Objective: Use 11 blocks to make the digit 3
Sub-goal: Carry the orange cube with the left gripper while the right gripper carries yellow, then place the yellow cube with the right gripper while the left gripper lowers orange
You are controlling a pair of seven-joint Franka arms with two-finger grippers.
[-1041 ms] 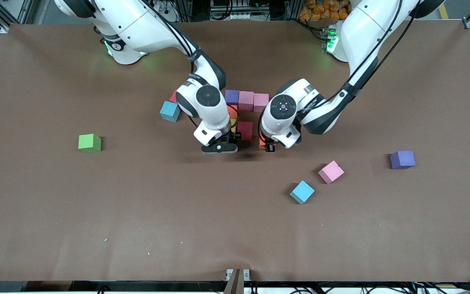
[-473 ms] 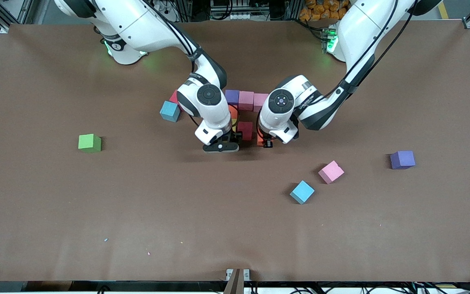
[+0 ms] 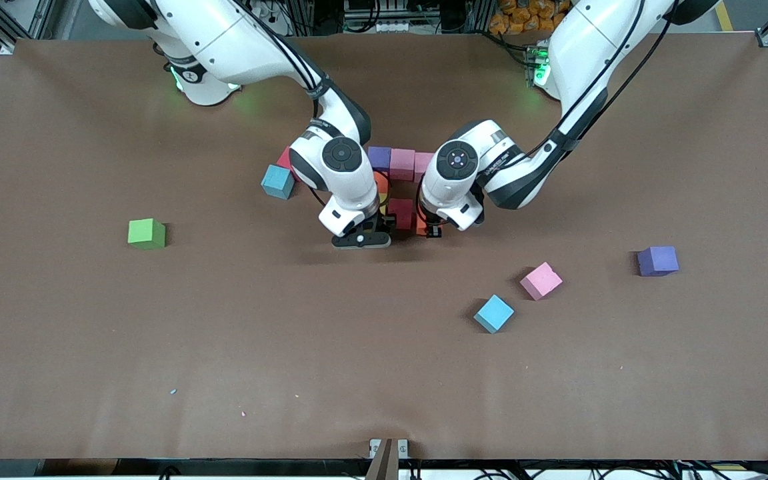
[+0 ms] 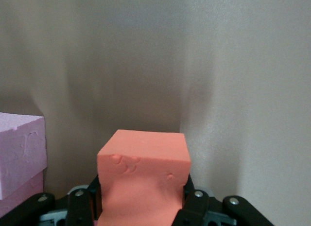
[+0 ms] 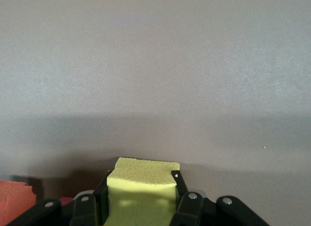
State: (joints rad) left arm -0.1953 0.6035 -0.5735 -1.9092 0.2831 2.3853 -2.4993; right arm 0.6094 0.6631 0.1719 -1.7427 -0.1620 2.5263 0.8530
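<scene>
- The green cube sits alone toward the right arm's end of the table; it likely stays out of the figure.
- A blue block lies just beside the half-built digit 3, near the table's middle, probably waiting its turn.
- The right hand is clamped on a yellow block low over the table at the figure's front edge, seemingly to lengthen the straight bar.
- A purple block and pink blocks form a bar on the side toward the robots' edge; a red block lies at the middle.
- The left hand grips an orange block right beside the red one, apparently extending the middle bar.
- Loose toward the left arm's end: a second blue block, a pink block, and a second purple block.
- Compared with a second ago, the left hand has carried its orange block closer to the red one; the right hand has barely moved.
</scene>
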